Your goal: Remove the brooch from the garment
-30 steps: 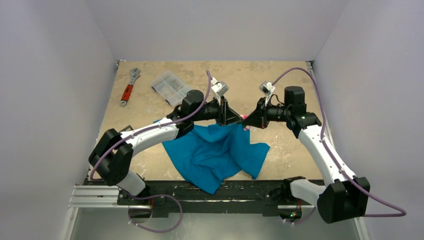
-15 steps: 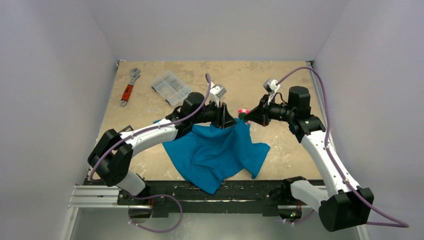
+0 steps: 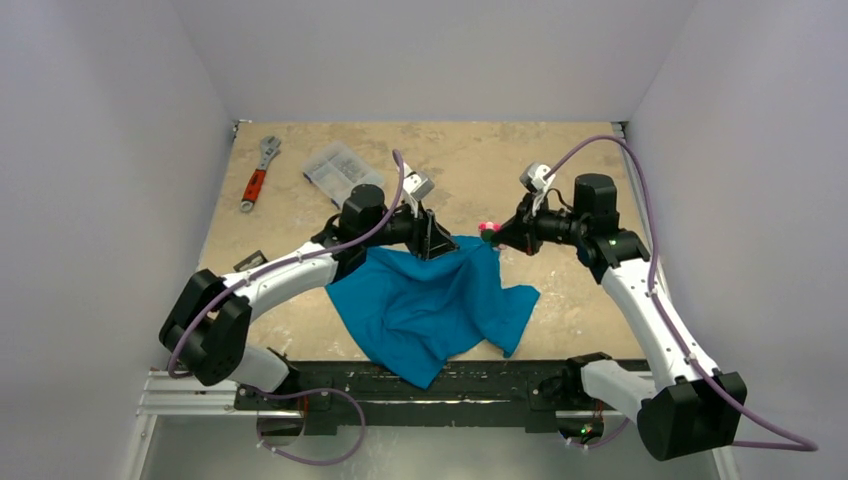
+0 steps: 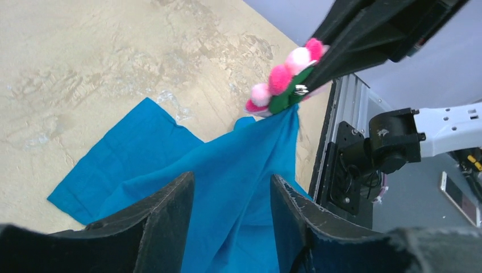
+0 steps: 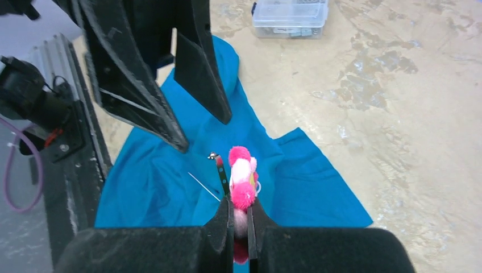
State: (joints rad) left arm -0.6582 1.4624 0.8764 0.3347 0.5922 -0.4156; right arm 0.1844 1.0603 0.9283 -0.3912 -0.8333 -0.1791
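Note:
The brooch (image 5: 241, 179), a cluster of pink and red puffs, is pinched between my right gripper's (image 5: 240, 205) shut fingers, and its pin stands open with the thin needle showing. In the left wrist view the brooch (image 4: 284, 77) hangs above the table, and the teal garment (image 4: 227, 165) rises in a peak to its underside. I cannot tell whether the needle is still in the cloth. My left gripper (image 4: 232, 182) is open, with nothing between its fingers and only cloth beyond them. From above, the left gripper (image 3: 432, 238) sits just left of the brooch (image 3: 489, 229), over the garment's (image 3: 430, 305) far edge.
A red-handled wrench (image 3: 257, 175) and a clear plastic box (image 3: 342, 170) lie at the far left of the tan table. The black mounting rail (image 3: 400, 385) runs along the near edge, under the garment's front corner.
My left gripper has opened, let go of the cloth and drawn back to the left. The right gripper keeps the brooch and has moved slightly away.

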